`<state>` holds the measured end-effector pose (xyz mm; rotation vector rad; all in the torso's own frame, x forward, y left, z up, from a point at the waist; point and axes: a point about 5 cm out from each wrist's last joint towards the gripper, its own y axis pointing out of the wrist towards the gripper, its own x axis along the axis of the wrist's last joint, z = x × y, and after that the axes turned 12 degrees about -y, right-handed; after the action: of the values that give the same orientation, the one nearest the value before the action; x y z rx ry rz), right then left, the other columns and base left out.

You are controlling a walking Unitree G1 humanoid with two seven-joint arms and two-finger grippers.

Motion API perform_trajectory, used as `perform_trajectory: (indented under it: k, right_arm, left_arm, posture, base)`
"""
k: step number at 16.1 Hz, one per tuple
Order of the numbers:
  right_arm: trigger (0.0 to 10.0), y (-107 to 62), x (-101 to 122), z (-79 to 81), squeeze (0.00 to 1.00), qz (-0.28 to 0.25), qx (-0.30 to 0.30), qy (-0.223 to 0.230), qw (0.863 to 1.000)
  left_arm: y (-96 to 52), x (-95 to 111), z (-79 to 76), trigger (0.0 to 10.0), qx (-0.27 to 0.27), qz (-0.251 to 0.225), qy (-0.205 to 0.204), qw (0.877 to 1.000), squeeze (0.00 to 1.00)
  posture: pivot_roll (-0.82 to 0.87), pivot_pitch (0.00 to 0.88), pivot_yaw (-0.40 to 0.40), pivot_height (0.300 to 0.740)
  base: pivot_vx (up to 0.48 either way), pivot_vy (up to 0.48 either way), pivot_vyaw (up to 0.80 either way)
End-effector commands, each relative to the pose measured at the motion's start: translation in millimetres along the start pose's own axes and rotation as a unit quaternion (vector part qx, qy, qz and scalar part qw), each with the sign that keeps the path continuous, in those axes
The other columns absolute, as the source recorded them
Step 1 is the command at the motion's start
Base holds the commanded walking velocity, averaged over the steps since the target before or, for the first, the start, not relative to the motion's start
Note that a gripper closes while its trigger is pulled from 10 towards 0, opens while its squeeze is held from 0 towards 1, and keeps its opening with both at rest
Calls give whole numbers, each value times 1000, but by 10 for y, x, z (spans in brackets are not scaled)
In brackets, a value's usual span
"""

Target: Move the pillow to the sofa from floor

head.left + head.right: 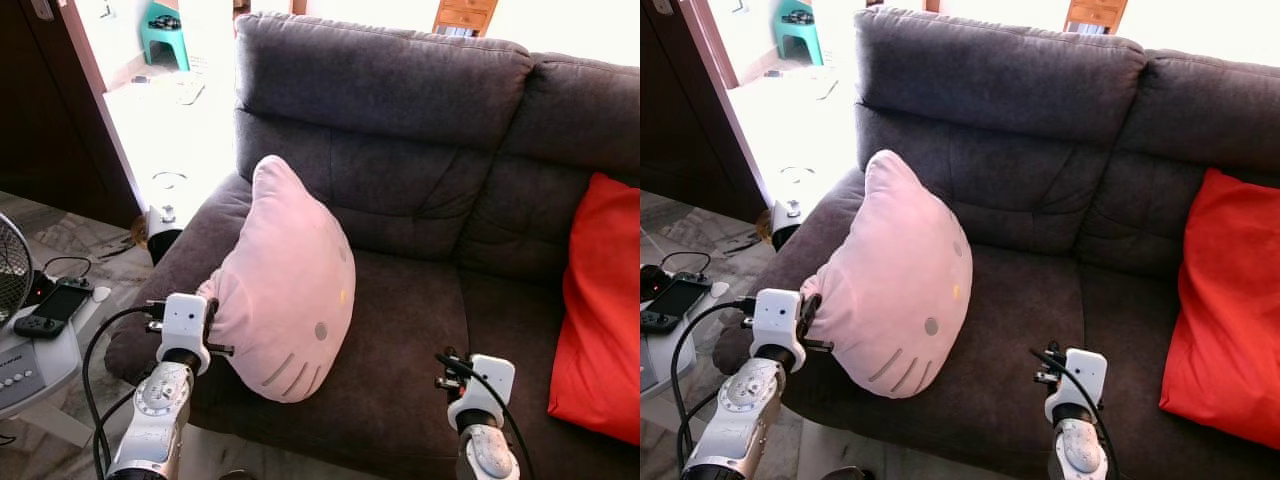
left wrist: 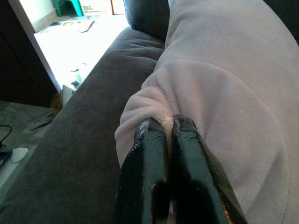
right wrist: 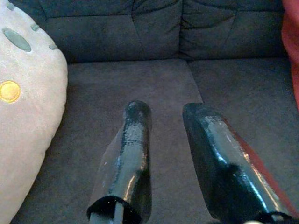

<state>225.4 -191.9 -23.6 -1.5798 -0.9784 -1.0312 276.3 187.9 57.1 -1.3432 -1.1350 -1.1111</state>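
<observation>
Left gripper (image 2: 168, 123): fingers pinched together on a fold at the pillow's edge. Pillow (image 1: 285, 285): pale pink, cat-face shape, grey eyes, yellow nose, whiskers; propped on the sofa (image 1: 400, 330) seat at 9 o'clock. Right gripper (image 3: 163, 109): fingers apart, nothing held, above the seat. Red cushion (image 1: 600, 310): at 3 o'clock

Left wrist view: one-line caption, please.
Left end effector shut on a fold of the pink pillow over the sofa.
</observation>
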Motion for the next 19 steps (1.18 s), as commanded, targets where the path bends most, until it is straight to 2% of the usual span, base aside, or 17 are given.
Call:
perform_trajectory:
  k: [1,3,4,5,11,13,15,19]
  right_arm:
    - [10000,11,20,10,0,-4,-1,1,1000]
    - [10000,23,45,33,0,-8,-1,2,1000]
    - [10000,24,46,33,0,-9,-1,3,1000]
    - [10000,25,47,32,0,-9,-1,3,1000]
    - [10000,37,43,48,0,-6,5,1,1000]
    - [10000,41,46,27,0,-8,1,-2,1000]
    - [10000,52,54,-1,0,-9,-2,-5,1000]
    - [10000,79,73,-102,0,-12,-14,-16,1000]
  left_arm:
    - [-9,-78,-40,10000,-8,13,2,1000,0]
    - [13,-56,-26,10000,0,1,6,1000,0]
    - [24,-35,-22,10000,6,-7,4,1000,341]
    - [30,-23,-25,10000,6,-11,2,1000,1000]
    - [38,-10,-21,10000,13,-24,4,1000,1000]
    - [42,15,-8,10000,15,-32,3,999,1000]
    - [42,39,-2,10000,16,-41,19,999,1000]
    - [44,162,66,10000,52,-80,33,995,1000]
  posture:
    - [99,54,-59,740]
    - [96,55,-58,740]
    - [96,55,-58,740]
    - [96,53,-60,740]
    - [101,42,-62,740]
    - [98,38,-61,740]
    - [97,32,-61,740]
    - [99,15,-60,740]
  base:
    - [0,0,0]
    - [0,0,0]
    - [0,0,0]
    - [0,0,0]
    - [0,0,0]
    - [0,0,0]
    - [0,0,0]
    - [0,0,0]
